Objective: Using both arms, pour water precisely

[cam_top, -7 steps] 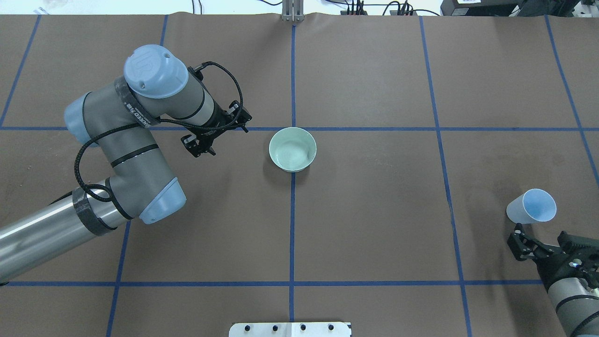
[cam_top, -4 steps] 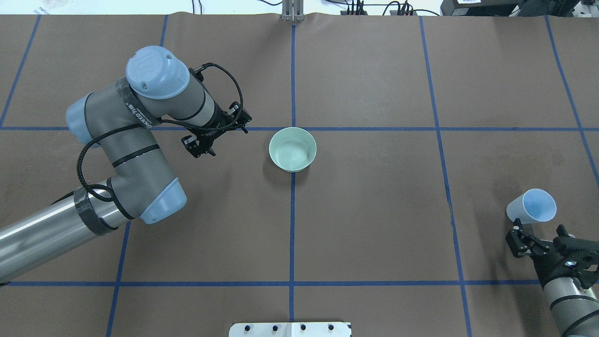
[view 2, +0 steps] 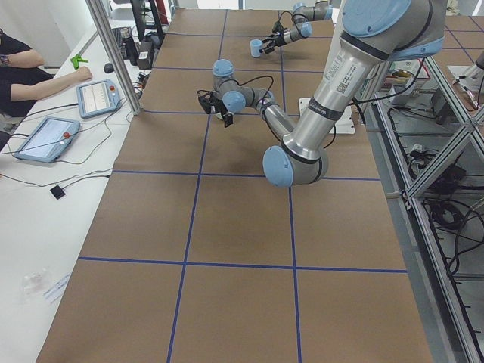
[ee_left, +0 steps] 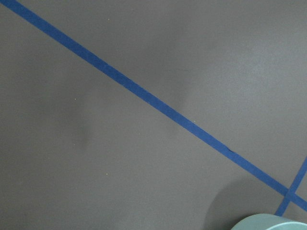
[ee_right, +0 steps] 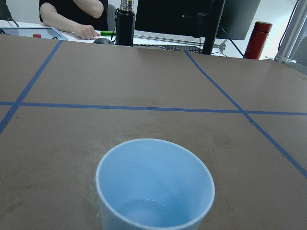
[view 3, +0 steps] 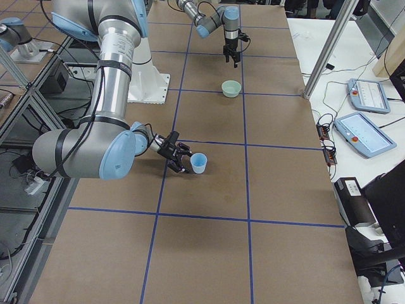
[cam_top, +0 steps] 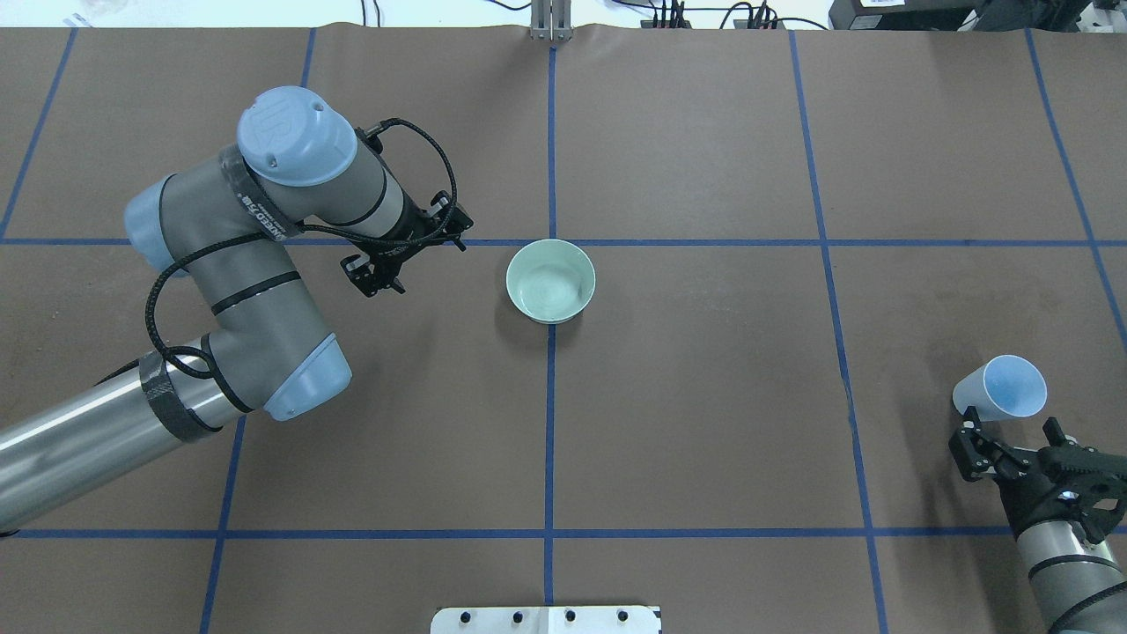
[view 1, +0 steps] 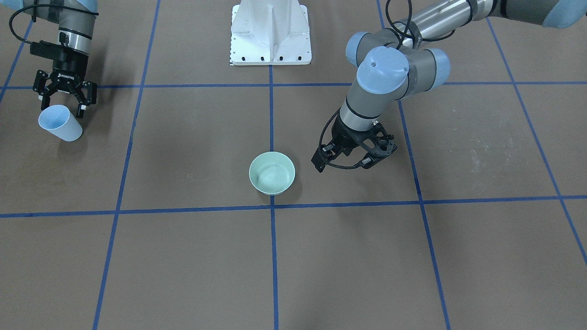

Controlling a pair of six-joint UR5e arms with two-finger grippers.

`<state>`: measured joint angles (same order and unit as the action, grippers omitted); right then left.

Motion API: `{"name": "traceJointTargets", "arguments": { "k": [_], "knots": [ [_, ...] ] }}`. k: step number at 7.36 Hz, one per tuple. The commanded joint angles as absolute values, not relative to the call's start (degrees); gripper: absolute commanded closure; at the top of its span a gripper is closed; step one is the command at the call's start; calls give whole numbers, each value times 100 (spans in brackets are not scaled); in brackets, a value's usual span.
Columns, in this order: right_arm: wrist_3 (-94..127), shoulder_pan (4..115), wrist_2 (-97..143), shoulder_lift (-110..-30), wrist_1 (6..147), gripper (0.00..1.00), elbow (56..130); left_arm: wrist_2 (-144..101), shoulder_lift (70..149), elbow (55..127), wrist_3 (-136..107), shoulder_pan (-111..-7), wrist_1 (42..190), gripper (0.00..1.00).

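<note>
A light-blue cup stands upright near the table's right edge. A little water lies in its bottom. My right gripper is open just behind the cup, with a finger on either side of its near wall and no contact. A pale green bowl sits at the table's centre, and it is empty. To the left of the bowl my left gripper hangs pointing down, open and empty. The left wrist view catches only the bowl's rim.
Blue tape lines divide the brown table cover into squares. The white pedestal base stands at the robot's edge. A person's arm, a black bottle and a red bottle are beyond the far edge.
My right gripper has edged left and closer to the cup, and its wrist has turned a little. The left arm and the bowl are about where they were.
</note>
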<state>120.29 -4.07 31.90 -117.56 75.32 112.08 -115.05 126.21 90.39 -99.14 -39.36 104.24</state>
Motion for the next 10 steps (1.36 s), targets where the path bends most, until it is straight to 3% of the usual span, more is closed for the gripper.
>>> {"name": "traceJointTargets", "arguments": {
  "k": [1,10],
  "knots": [
    [12041,-404,3103,-11698,7532,1,11083,-11505,12621,9026,-9914,-3937,10424,0],
    [11945,-211,2909,-11575,7515,0,11039,-11505,12612,9018,-9914,-3937,10433,0]
  ]
}}
